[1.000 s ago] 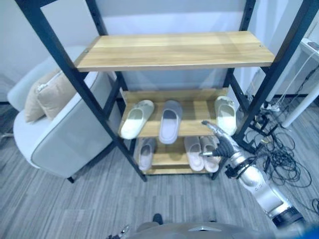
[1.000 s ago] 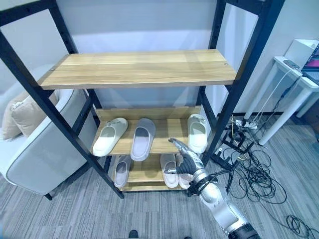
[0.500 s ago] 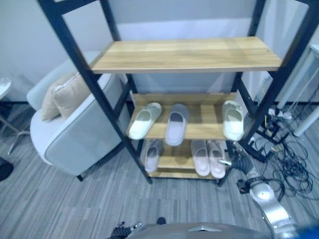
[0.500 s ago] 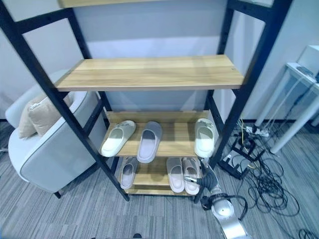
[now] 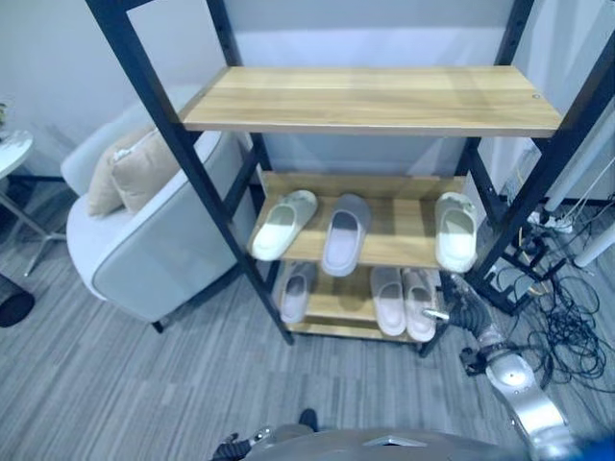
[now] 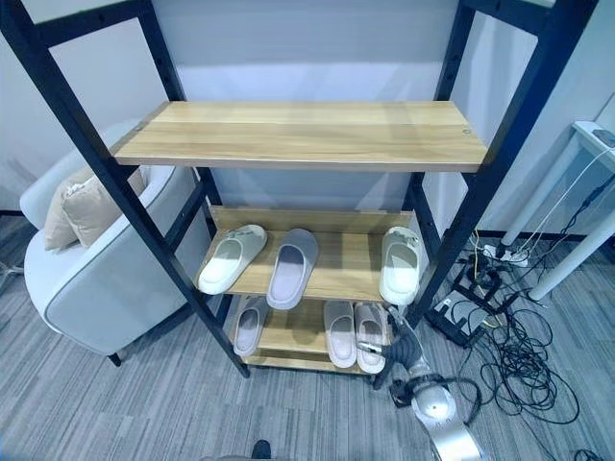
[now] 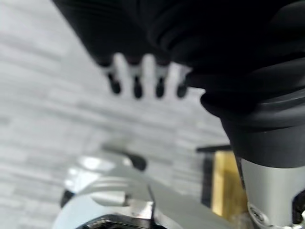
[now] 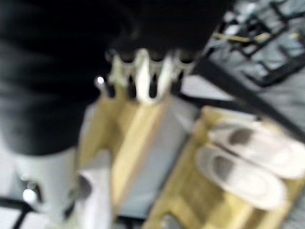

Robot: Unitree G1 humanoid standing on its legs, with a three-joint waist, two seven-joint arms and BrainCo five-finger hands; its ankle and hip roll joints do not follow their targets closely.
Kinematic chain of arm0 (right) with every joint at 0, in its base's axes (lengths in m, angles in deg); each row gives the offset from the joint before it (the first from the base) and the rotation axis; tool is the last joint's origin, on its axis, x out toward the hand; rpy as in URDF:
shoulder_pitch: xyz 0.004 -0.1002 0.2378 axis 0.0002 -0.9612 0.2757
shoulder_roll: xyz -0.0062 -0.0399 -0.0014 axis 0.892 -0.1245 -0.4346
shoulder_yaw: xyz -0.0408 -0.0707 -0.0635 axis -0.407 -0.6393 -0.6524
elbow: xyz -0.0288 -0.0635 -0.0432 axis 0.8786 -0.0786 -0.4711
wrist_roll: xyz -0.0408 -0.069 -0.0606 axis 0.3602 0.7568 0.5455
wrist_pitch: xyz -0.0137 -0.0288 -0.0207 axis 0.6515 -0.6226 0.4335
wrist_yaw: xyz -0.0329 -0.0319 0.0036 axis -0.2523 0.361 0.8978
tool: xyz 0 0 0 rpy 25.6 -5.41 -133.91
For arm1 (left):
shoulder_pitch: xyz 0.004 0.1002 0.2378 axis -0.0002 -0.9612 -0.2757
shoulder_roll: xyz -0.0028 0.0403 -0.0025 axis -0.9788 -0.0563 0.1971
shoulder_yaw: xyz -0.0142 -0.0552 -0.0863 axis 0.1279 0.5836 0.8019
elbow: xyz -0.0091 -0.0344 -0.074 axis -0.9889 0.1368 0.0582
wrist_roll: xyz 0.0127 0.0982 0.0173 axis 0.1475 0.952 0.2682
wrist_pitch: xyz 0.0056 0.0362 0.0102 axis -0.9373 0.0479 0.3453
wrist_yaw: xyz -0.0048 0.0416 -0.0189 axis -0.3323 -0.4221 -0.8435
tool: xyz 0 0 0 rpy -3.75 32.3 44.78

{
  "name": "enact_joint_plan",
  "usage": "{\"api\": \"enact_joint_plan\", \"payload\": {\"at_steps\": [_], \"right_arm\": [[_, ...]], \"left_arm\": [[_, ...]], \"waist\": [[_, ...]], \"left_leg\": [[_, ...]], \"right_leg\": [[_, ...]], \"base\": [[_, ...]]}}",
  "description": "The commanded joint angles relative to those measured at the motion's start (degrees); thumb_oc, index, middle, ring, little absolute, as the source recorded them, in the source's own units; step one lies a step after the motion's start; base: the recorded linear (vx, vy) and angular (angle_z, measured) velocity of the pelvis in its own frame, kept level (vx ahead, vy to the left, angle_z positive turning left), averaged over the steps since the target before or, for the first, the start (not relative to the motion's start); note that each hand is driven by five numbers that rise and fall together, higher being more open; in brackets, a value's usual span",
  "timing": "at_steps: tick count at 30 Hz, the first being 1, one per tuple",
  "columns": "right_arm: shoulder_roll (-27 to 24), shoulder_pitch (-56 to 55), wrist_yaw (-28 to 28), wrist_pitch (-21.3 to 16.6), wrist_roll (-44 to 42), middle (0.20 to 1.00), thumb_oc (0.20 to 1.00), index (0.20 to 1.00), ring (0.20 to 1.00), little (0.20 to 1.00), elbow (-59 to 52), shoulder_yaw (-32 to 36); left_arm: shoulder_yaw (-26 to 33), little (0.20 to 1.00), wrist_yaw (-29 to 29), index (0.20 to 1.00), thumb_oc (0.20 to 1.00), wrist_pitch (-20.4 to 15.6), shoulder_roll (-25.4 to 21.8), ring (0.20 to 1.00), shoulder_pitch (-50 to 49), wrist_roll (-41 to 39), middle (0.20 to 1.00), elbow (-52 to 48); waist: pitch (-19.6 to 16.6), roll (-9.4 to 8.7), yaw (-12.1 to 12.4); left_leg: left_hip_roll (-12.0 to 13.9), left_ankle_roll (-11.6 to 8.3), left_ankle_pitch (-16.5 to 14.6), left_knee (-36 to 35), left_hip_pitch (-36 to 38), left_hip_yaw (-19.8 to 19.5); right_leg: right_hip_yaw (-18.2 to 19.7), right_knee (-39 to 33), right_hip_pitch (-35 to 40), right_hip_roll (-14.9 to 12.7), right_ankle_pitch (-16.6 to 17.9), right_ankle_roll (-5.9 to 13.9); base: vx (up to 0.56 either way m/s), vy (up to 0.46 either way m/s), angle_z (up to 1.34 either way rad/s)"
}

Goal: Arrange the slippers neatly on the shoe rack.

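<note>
The shoe rack (image 5: 402,238) has a black frame and wooden shelves. On its middle shelf a pale green slipper (image 5: 283,223) lies slanted at the left, a grey slipper (image 5: 346,232) in the middle and a white slipper (image 5: 455,230) at the right. The bottom shelf holds a lilac slipper (image 5: 296,291) at the left and a pink pair (image 5: 402,302) side by side at the right. My right hand (image 5: 461,309) hangs low by the rack's right front post, just right of the pink pair (image 8: 243,162), fingers (image 8: 143,76) straight and empty. My left hand (image 7: 143,81) is over the floor, fingers straight, holding nothing.
The top shelf (image 5: 375,96) is bare. A grey armchair (image 5: 144,240) with a beige cushion (image 5: 130,168) stands close to the rack's left side. Tangled cables (image 5: 567,327) and a power strip cover the floor at the right, beside a white table leg (image 5: 598,242).
The camera has shifted. My right hand has dropped from in front of the pink pair to lower by the right post. The slippers lie as before.
</note>
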Motion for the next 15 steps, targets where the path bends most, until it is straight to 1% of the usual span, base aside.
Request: {"api": "enact_joint_plan", "payload": {"at_steps": [1, 2, 4, 6, 7, 8, 9, 12, 13, 14, 15], "right_arm": [[1.5, 8.0, -1.5, -4.1, 0.2, 1.0, 1.0, 1.0, 1.0, 1.0, -6.2, -0.2], [1.6, 10.5, -2.3, -4.1, 0.3, 1.0, 1.0, 1.0, 1.0, 1.0, -7.7, -0.6], [1.8, 11.6, -2.7, -4.2, 0.2, 1.0, 1.0, 1.0, 1.0, 1.0, -7.8, -0.6], [2.1, 14.8, -3.8, -3.8, 0.3, 1.0, 1.0, 1.0, 1.0, 1.0, -7.0, -1.0], [2.2, 17.1, -5.2, -3.3, 0.5, 1.0, 1.0, 1.0, 1.0, 1.0, -5.5, -1.0], [2.2, 17.1, -5.2, -3.3, 0.5, 1.0, 1.0, 1.0, 1.0, 1.0, -5.5, -1.0], [1.9, 20.0, -7.2, -2.8, 1.0, 1.0, 1.0, 1.0, 1.0, 1.0, -2.9, -0.5], [1.8, 22.6, -9.4, -2.5, 0.9, 1.0, 1.0, 1.0, 1.0, 1.0, -0.6, 0.2], [0.9, 25.2, -11.4, -1.5, 1.9, 1.0, 1.0, 1.0, 1.0, 1.0, 1.5, 1.0], [0.9, 25.3, -11.5, -1.6, 1.9, 1.0, 1.0, 1.0, 1.0, 1.0, 1.6, 1.0], [0.5, 28.3, -13.8, -1.7, 1.1, 1.0, 1.0, 1.0, 1.0, 1.0, 3.5, 2.0]], "left_arm": [[-0.5, 1.0, 0.8, 1.0, 1.0, 0.7, -0.9, 1.0, 3.4, 5.2, 1.0, 2.9], [-0.5, 1.0, 0.8, 1.0, 1.0, 1.0, -1.2, 1.0, 3.5, 5.7, 1.0, 3.2], [-0.6, 1.0, 0.8, 1.0, 1.0, 1.1, -1.2, 1.0, 3.6, 5.9, 1.0, 3.4], [-1.0, 1.0, 0.5, 1.0, 1.0, 1.3, -1.6, 1.0, 3.8, 6.4, 1.0, 3.5], [-1.2, 1.0, 0.3, 1.0, 1.0, 1.3, -2.0, 1.0, 4.0, 6.4, 1.0, 3.3], [-1.2, 1.0, 0.3, 1.0, 1.0, 1.3, -2.0, 1.0, 4.1, 6.4, 1.0, 3.3], [-1.9, 1.0, 0.1, 1.0, 1.0, 1.2, -2.2, 1.0, 4.4, 6.5, 1.0, 2.8], [-2.6, 1.0, -0.3, 1.0, 1.0, 1.1, -2.5, 1.0, 5.1, 6.2, 1.0, 2.6], [-3.5, 1.0, -0.7, 1.0, 1.0, 0.8, -2.6, 1.0, 6.1, 5.6, 1.0, 1.7], [-3.5, 1.0, -0.7, 1.0, 1.0, 0.9, -2.6, 1.0, 6.2, 5.6, 1.0, 1.7], [-4.3, 1.0, -1.5, 1.0, 1.0, 0.2, -2.7, 1.0, 7.2, 4.6, 1.0, 0.9]], "waist": [[1.8, -4.89, 1.5], [2.1, -5.39, 2.3], [2.2, -5.59, 2.7], [2.7, -6.15, 3.5], [3.0, -6.5, 4.4], [3.1, -6.53, 4.4], [3.8, -6.74, 5.3], [4.7, -6.95, 5.8], [6.0, -7.05, 6.4], [6.0, -7.06, 6.4], [7.3, -7.14, 6.8]], "left_leg": [[-1.0, 1.51, -5.1, 3.2, -2.5, -4.5], [-1.1, 1.63, -5.1, 3.3, -3.1, -4.6], [-1.2, 1.7, -5.2, 3.3, -3.3, -4.7], [-1.5, 1.92, -5.4, 3.4, -4.0, -4.7], [-1.7, 2.14, -5.6, 3.7, -4.6, -4.8], [-1.8, 2.14, -5.6, 3.8, -4.7, -4.8], [-2.2, 2.31, -5.9, 4.5, -5.8, -5.0], [-2.7, 2.4, -6.2, 5.7, -7.3, -5.2], [-3.3, 2.44, -6.5, 7.2, -9.2, -5.6], [-3.3, 2.45, -6.5, 7.3, -9.3, -5.6], [-3.9, 2.48, -6.8, 8.8, -11.2, -6.0]], "right_leg": [[1.9, 4.6, -1.1, 0.3, -5.1, -0.27], [1.6, 4.4, -1.5, 0.1, -4.9, -0.16], [1.6, 4.3, -1.7, 0.1, -4.8, -0.11], [1.3, 4.2, -2.0, -0.1, -4.6, 0.14], [1.0, 4.1, -2.3, -0.3, -4.4, 0.32], [1.0, 4.1, -2.4, -0.4, -4.4, 0.33], [0.6, 4.2, -2.8, -0.7, -4.2, 0.5], [0.4, 4.4, -3.5, -1.1, -4.1, 0.57], [0.1, 4.8, -4.3, -1.4, -4.0, 0.64], [0.1, 4.9, -4.4, -1.4, -4.0, 0.65], [-0.1, 5.4, -5.4, -1.7, -3.7, 0.64]], "base": [[0.06, 0.1, 0.12], [0.05, 0.1, 0.12], [0.03, 0.062, 0.11], [0.03, 0.062, 0.11], [0.03, 0.06, 0.11], [0.02, 0.088, 0.1], [0.0, 0.072, 0.11], [-0.02, 0.053, 0.12], [-0.05, 0.048, 0.14], [-0.08, 0.07, 0.21], [-0.05, 0.041, 0.22]]}}
